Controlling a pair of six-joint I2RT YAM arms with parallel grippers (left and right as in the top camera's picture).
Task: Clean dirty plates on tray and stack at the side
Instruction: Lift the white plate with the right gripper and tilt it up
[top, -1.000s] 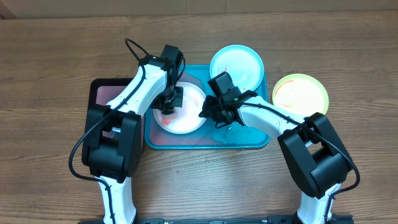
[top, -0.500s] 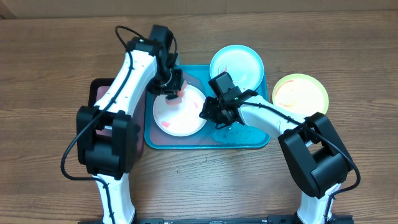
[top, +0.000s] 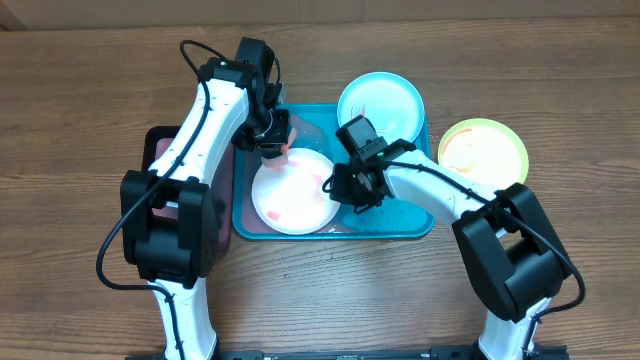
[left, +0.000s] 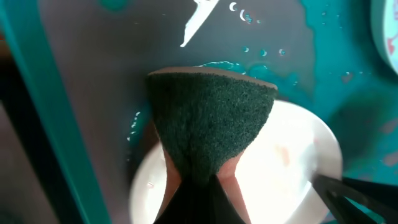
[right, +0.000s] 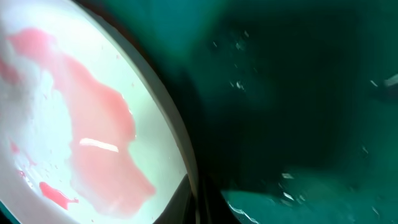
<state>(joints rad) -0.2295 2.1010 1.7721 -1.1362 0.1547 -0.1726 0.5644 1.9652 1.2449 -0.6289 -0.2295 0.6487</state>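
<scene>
The white plate (top: 293, 195) lies in the left half of the teal tray (top: 400, 215), with red smears near its rim. My right gripper (top: 343, 185) is shut on its right rim; the right wrist view shows the rim between the jaws (right: 198, 199) and a pink smear on the plate (right: 62, 112). My left gripper (top: 275, 138) is shut on a green-faced pink sponge (left: 211, 118), held above the plate's far edge (left: 286, 162). The light blue plate (top: 380, 105) rests on the tray's far right corner. The yellow-green plate (top: 483, 150) lies on the table to the right.
A smaller black tray (top: 165, 165) sits against the teal tray's left side, under my left arm. The teal tray's base (left: 348, 50) is wet and reddish-stained at the left. Bare wooden table (top: 90, 100) surrounds the trays.
My left gripper has lifted the sponge off the white plate and moved to the tray's far left. The white plate has shifted toward the tray's front edge in my right gripper.
</scene>
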